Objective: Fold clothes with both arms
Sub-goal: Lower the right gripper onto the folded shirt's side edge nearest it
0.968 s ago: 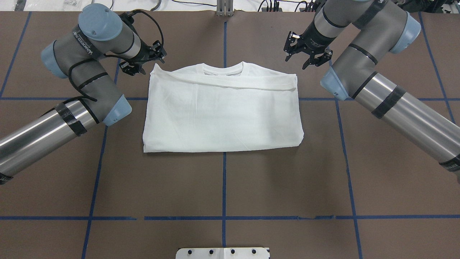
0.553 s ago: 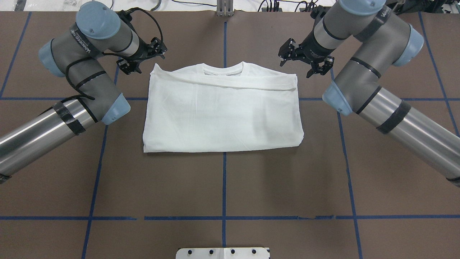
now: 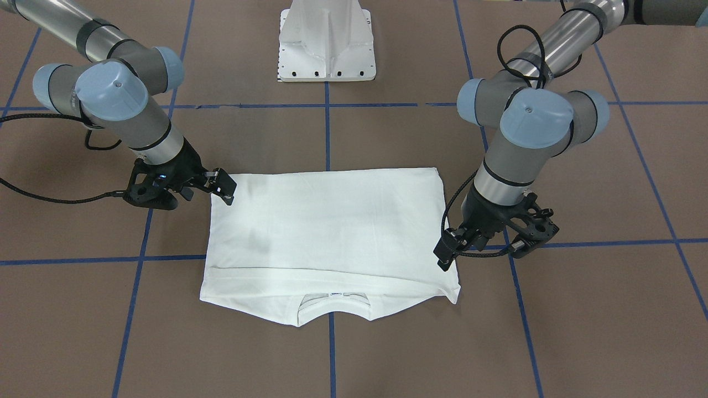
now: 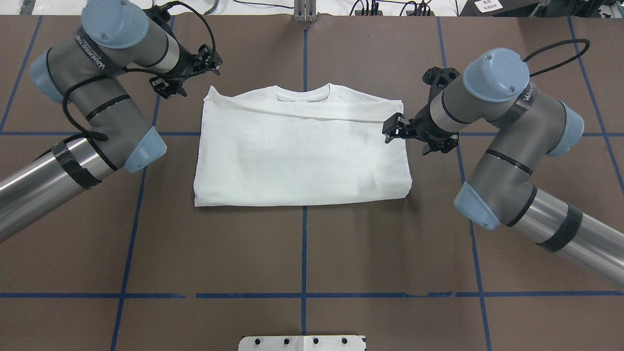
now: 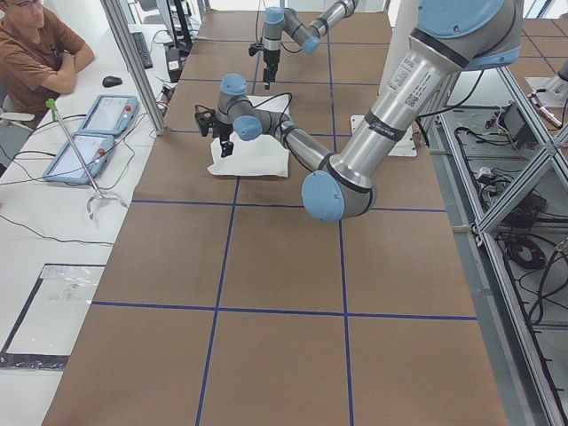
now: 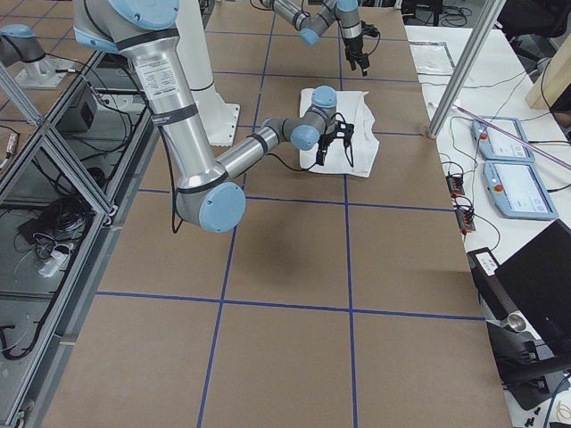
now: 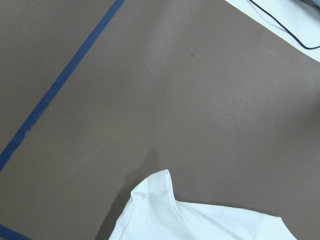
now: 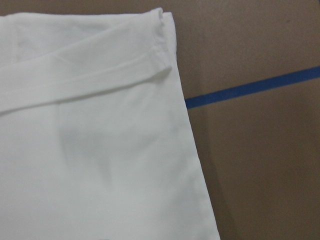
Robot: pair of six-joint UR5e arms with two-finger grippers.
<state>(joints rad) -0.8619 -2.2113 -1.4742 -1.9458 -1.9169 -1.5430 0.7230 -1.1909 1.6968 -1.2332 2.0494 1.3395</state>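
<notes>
White T-shirt (image 4: 302,151) lies folded flat on the worktop (image 4: 302,253) between wide-open jaws, right jaws at its side edge, left jaws off its collar corner, so I'd catch every layer before pinching.

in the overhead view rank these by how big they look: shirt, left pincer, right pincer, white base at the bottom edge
1. shirt, by far
2. white base, a wide strip cut off by the frame
3. left pincer and right pincer: look alike, no ranking
</notes>
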